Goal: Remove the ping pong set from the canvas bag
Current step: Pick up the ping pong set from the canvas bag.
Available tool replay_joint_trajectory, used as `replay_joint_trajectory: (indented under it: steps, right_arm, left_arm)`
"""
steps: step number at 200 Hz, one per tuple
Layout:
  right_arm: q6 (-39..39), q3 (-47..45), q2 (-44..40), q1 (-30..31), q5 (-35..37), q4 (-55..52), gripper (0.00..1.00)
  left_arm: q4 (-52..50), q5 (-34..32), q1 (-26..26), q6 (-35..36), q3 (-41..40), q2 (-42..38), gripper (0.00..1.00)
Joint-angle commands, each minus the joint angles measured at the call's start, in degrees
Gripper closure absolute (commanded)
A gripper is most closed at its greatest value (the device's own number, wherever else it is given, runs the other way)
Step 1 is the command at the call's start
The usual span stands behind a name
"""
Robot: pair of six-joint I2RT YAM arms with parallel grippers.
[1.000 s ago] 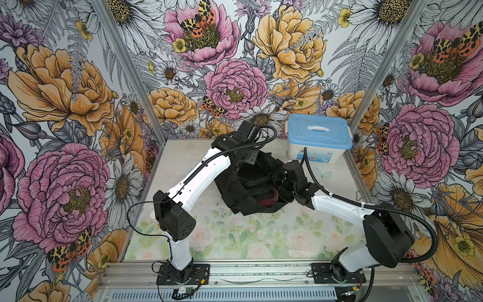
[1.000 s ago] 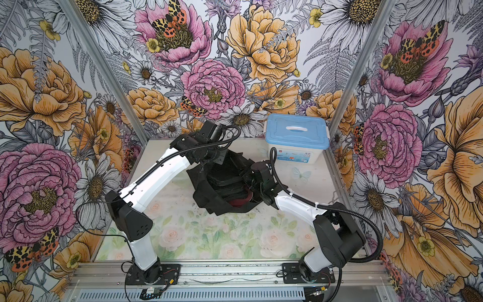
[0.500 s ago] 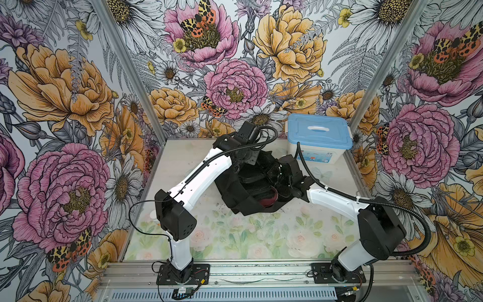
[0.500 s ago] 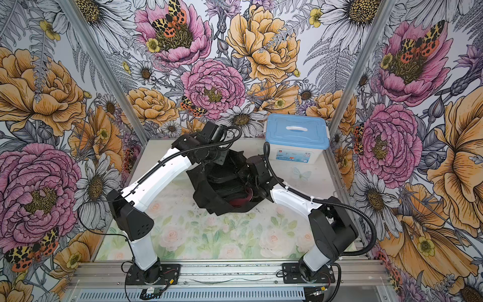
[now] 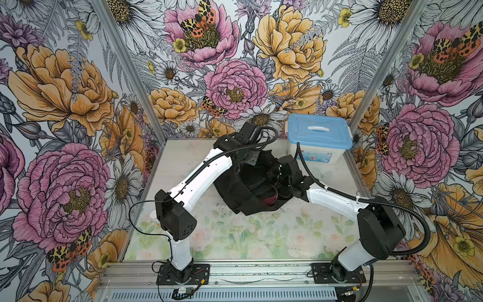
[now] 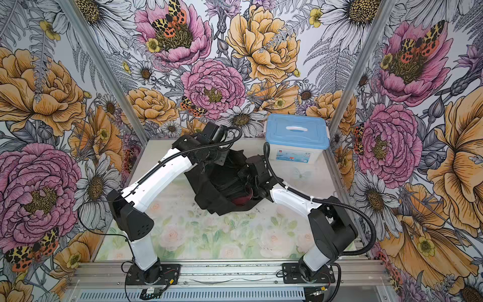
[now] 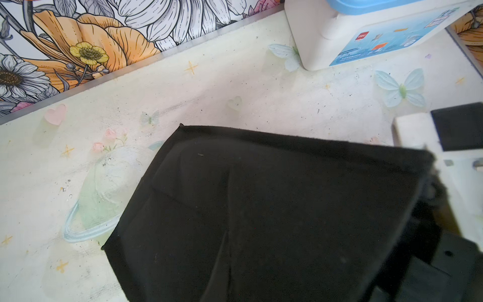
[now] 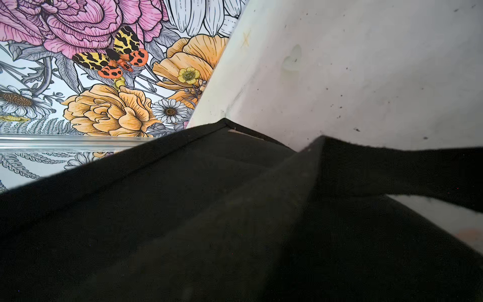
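At the near mouth of the bag [image 5: 235, 194] we have the right gripper [image 5: 275, 183] among the set [image 5: 268, 201] inside, jaws hidden so we cannot tell; beyond, the left gripper [image 5: 243, 167] is closed at the far rim; next we need a firm pinch and lift.

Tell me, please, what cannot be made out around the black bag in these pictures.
- Left pincer: tips hidden under its own wrist in both top views; left wrist view shows canvas bag, table, box and wall.
- Right pincer: black on black inside the bag; grip unclear.
- Ping pong set: only a maroon patch shows; bag folds cover the rest.
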Motion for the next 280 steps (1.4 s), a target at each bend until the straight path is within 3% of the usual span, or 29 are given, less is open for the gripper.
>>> replay_joint_trajectory:
  steps: [1,25,133,280]
  right_arm:
    - [-4.99,2.71,-3.46,1.27,-2.22,6.94,0.92]
    - [-5.26,2.85,-4.99,1.28,-2.23,8.52,0.97]
    - [-7.75,4.62,-11.29,1.36,-1.79,7.80,0.99]
    - [-22.47,6.13,-21.79,0.94,2.24,-1.67,1.00]
  left_arm:
    - [7.50,2.25,-0.25,-0.21,0.16,-3.97,1.00]
    - [7.67,1.74,0.66,-0.19,-1.04,-4.74,1.00]
    - [11.45,2.45,4.74,-0.99,-7.63,-8.62,1.00]
    - [14.16,4.35,13.18,-1.22,-12.59,-12.09,1.00]
